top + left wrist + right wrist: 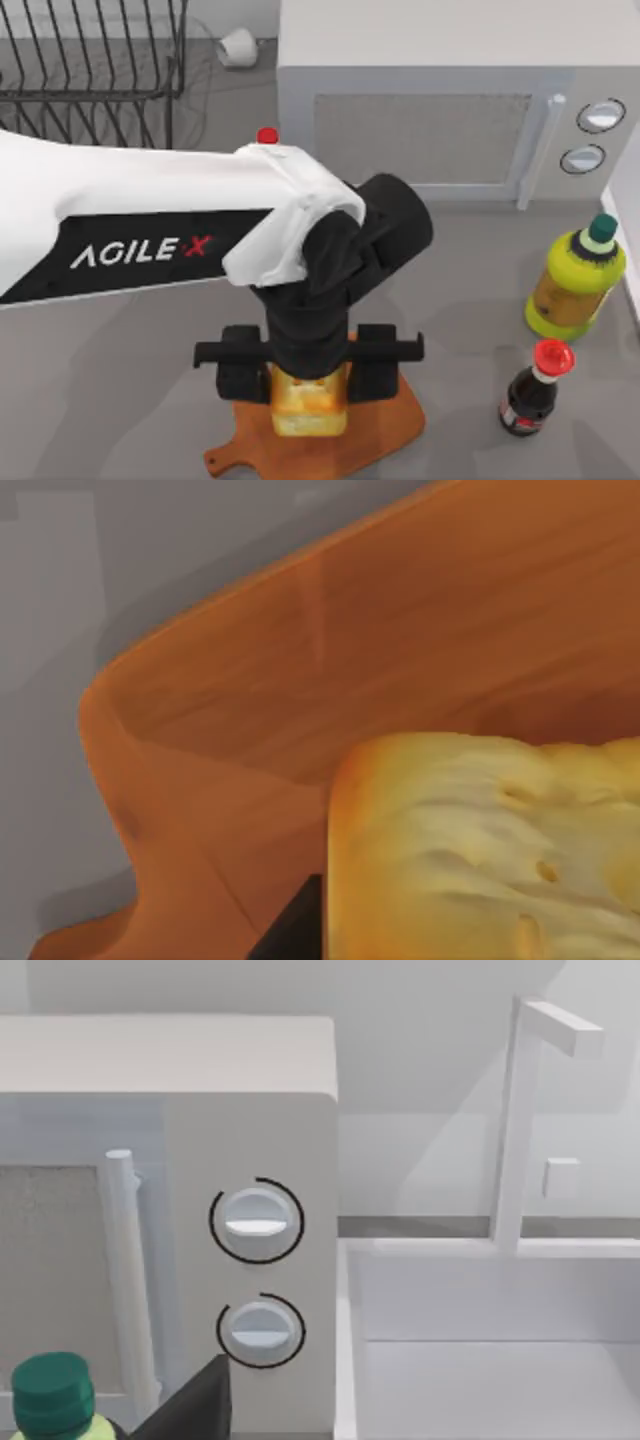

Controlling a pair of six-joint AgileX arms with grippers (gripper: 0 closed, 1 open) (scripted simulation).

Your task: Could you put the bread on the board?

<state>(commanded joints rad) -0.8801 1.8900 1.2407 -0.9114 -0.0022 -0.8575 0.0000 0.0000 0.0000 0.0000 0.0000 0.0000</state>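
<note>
The bread [310,405], a golden-yellow chunk with a browner crust, sits between the fingers of my left gripper [310,380], which is shut on it. Both are over the middle of the orange-brown wooden board [385,430] near the table's front edge. Whether the bread touches the wood I cannot tell. In the left wrist view the bread [480,850] looms close, with the board [400,650] and its narrowing handle end beneath it. Part of my right gripper [195,1405] appears at the edge of the right wrist view, parked off to the right.
A white microwave [430,100] stands at the back, a wire dish rack [90,60] at the back left. A yellow-green bottle [575,280] and a dark red-capped bottle [535,390] stand right of the board. A white sink [480,1340] lies beyond the microwave.
</note>
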